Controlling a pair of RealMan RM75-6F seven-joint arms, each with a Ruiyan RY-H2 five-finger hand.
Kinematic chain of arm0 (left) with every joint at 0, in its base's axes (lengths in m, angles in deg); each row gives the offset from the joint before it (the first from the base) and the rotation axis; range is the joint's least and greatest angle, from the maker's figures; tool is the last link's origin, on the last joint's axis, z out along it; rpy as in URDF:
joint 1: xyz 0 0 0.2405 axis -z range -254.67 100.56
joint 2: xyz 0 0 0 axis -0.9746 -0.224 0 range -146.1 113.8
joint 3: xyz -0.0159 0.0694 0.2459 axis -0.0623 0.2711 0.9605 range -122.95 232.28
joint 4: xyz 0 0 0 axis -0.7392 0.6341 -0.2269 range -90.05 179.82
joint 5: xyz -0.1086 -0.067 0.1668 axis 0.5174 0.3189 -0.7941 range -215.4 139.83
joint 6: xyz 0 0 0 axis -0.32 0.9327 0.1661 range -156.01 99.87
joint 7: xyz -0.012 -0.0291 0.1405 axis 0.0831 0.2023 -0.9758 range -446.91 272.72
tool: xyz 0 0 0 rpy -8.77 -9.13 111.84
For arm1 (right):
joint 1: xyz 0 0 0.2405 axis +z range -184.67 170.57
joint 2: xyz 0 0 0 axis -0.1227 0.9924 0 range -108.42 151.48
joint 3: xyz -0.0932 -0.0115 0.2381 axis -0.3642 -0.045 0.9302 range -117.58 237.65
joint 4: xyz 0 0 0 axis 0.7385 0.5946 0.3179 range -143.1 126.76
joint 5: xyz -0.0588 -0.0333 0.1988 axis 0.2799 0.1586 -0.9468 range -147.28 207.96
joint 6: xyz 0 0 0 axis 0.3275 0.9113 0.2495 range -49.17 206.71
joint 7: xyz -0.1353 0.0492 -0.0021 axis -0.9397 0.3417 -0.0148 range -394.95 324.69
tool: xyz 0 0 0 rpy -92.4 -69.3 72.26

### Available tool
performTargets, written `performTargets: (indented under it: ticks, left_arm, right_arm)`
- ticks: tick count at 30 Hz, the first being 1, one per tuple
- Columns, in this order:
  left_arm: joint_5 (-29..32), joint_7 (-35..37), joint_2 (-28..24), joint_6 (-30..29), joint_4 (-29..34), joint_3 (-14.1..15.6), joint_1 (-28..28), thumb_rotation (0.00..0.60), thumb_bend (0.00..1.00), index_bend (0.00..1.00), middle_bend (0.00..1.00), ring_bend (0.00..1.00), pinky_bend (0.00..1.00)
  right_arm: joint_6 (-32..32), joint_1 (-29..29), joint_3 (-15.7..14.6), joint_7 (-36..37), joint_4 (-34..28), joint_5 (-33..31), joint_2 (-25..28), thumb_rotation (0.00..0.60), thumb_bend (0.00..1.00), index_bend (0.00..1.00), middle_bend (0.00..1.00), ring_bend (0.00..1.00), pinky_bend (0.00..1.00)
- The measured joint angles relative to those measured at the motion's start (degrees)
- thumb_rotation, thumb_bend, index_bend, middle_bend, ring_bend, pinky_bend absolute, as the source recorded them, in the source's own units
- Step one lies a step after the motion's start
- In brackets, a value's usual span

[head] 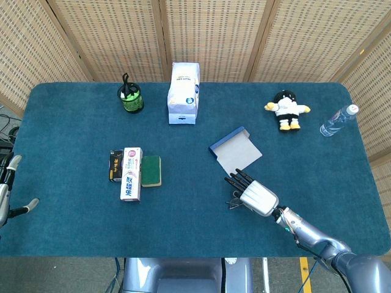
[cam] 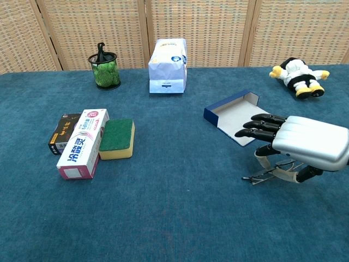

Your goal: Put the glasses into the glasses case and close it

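One right hand [cam: 305, 144] — fingers stretched flat — covers the glasses [cam: 267, 172] beside the open glasses case [cam: 232, 112]; grip unclear.

A green-filled black mesh cup [head: 129, 98] and a white bag [head: 184, 93] stand at the far edge of the blue surface [head: 73, 146]. A plush toy [head: 286, 110] and water bottle [head: 338, 120] are far right. A dark box [head: 115, 166], toothpaste carton [head: 131, 173] and green sponge [head: 151, 170] lie side by side.

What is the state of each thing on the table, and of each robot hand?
Glasses: held under the right robot hand, tilted, low above the cloth.
Glasses case: open, empty.
Right robot hand: grips the glasses, fingers pointing toward the case.
Left robot hand: at the table's edge, holds nothing, fingers apart.
Water bottle: standing upright, capped.
Toothpaste box: lying flat, closed.
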Motion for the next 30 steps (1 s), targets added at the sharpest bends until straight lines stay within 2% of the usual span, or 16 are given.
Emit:
performTargets:
  ticks: [8,20,24,30]
  left_arm:
    - [0.2,0.13,-0.06,0.12,0.02,-0.06,0.03,0.6,0.0,0.0,0.0,0.0,0.0]
    - [0.27,0.54,-0.3,0.09,0.16,-0.14,0.0,0.6,0.0,0.0,0.0,0.0,0.0]
    - [0.45,0.57,-0.33,0.16,0.2,-0.26,0.05,0.6,0.0,0.0,0.0,0.0,0.0]
    - [1.49,0.67,-0.41,0.67,0.19,-0.75,0.28,0.6,0.0,0.0,0.0,0.0,0.0]
  right_arm:
    - [1.68,0.08,0.42,-0.02,0.02,-0.16,-0.08,0.6,0.54,0.64,0.13,0.0,0.04]
    - [5.57,1.6,4.04,0.12,-0.71,-1.9,1.36,0.6,0.54,0.64,0.15,0.0,0.06]
    - [4.3,3.25,5.47,-0.13,-0.73,-2.9,1.8,0.6,0.54,0.64,0.15,0.0,0.06]
    - [-3.19,8.38,8.62,0.34,2.36,-5.74,1.74,0.6,0.54,0.64,0.16,0.0,0.08]
